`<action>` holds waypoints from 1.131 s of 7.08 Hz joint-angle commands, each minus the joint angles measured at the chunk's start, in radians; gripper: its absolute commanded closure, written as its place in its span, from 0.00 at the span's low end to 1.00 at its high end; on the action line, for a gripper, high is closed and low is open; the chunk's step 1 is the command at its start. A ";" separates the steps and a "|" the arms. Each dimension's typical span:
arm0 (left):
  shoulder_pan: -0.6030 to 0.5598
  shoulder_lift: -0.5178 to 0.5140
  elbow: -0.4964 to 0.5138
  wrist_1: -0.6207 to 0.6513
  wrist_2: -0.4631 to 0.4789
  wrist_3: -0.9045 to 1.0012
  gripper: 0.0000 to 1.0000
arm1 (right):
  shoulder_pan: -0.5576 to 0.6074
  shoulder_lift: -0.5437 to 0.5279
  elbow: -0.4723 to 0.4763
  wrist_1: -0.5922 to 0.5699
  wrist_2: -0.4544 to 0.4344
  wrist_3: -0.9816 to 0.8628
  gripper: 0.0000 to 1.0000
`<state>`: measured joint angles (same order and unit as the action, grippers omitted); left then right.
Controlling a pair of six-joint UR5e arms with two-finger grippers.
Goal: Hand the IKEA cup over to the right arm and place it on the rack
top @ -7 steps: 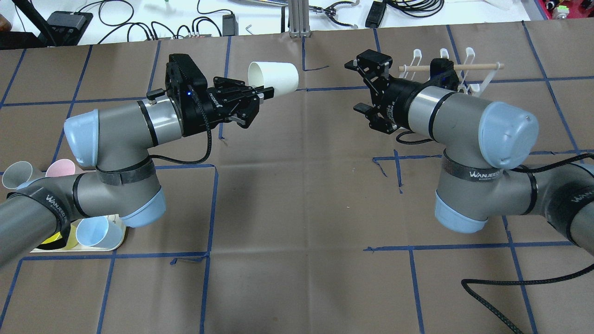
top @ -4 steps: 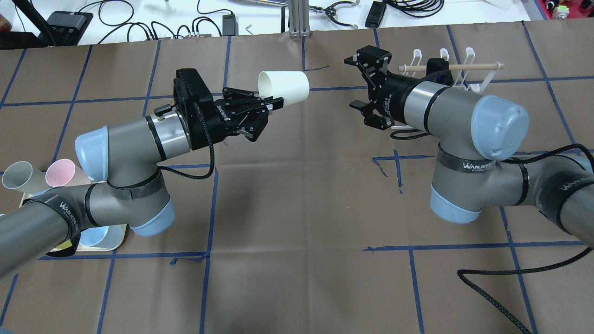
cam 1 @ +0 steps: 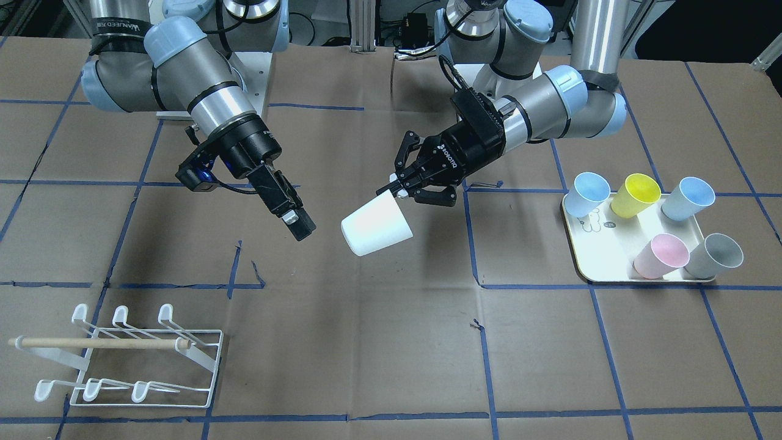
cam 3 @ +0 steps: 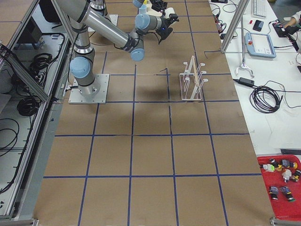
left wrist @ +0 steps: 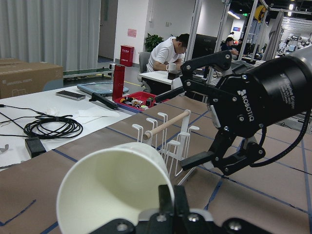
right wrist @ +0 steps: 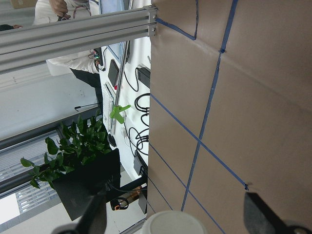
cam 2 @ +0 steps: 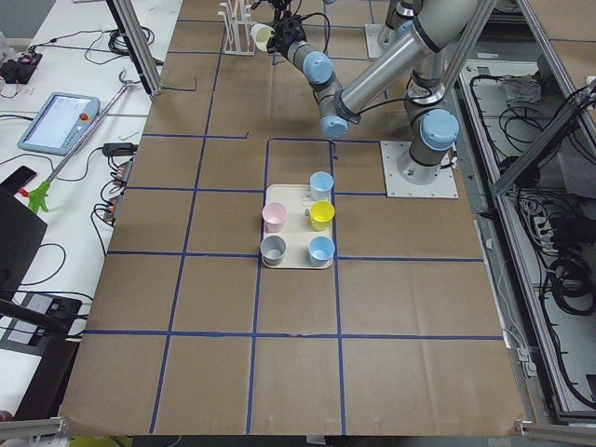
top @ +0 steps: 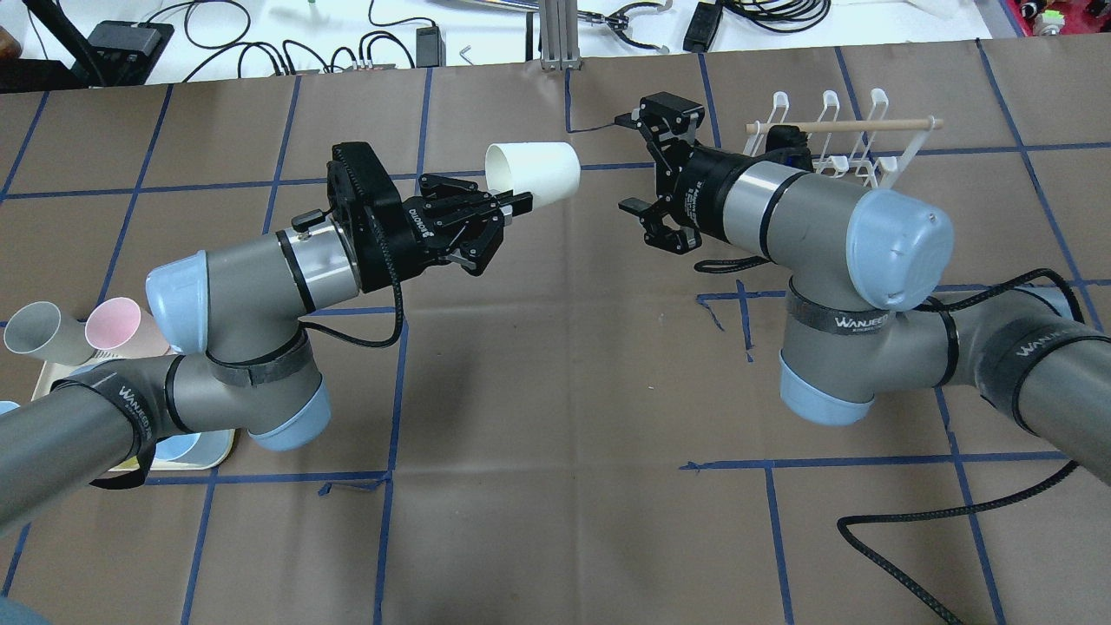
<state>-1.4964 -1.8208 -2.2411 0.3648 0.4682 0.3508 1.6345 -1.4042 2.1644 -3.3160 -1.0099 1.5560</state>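
- While I hold the cup (top: 536, 171) in the air over the table (top: 555, 391), it lies on its side. In the overhead view its long axis runs from 9 to 3 o'clock.
- Its open mouth faces 9 o'clock, toward my left wrist, and its closed base faces 3 o'clock, toward my right arm.
- My left gripper (top: 514, 199) is pinched narrow on the cup's rim, one jaw inside the mouth and one outside the wall. In the left wrist view that grip sits at the rim's 3 o'clock edge.
- My right gripper (top: 634, 161) is spread wide and holds nothing. It points toward 9 o'clock at the cup's base, near it but not touching.
- In the right wrist view the base shows at 6 o'clock, between my open jaws.
- The rack (top: 868, 126) stands on the table out past my right wrist, at 3 o'clock from the cup.
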 commanded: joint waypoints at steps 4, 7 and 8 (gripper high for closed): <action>-0.001 -0.002 0.000 0.002 0.003 0.000 0.96 | 0.083 0.028 0.002 0.003 -0.004 0.012 0.00; -0.001 -0.002 0.002 0.002 0.003 0.000 0.96 | 0.090 0.027 -0.006 0.004 -0.003 0.012 0.00; -0.001 0.000 0.002 0.002 0.003 0.000 0.96 | 0.090 0.027 -0.008 0.004 -0.003 0.010 0.00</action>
<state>-1.4972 -1.8221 -2.2398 0.3667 0.4708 0.3513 1.7236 -1.3776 2.1597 -3.3119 -1.0124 1.5674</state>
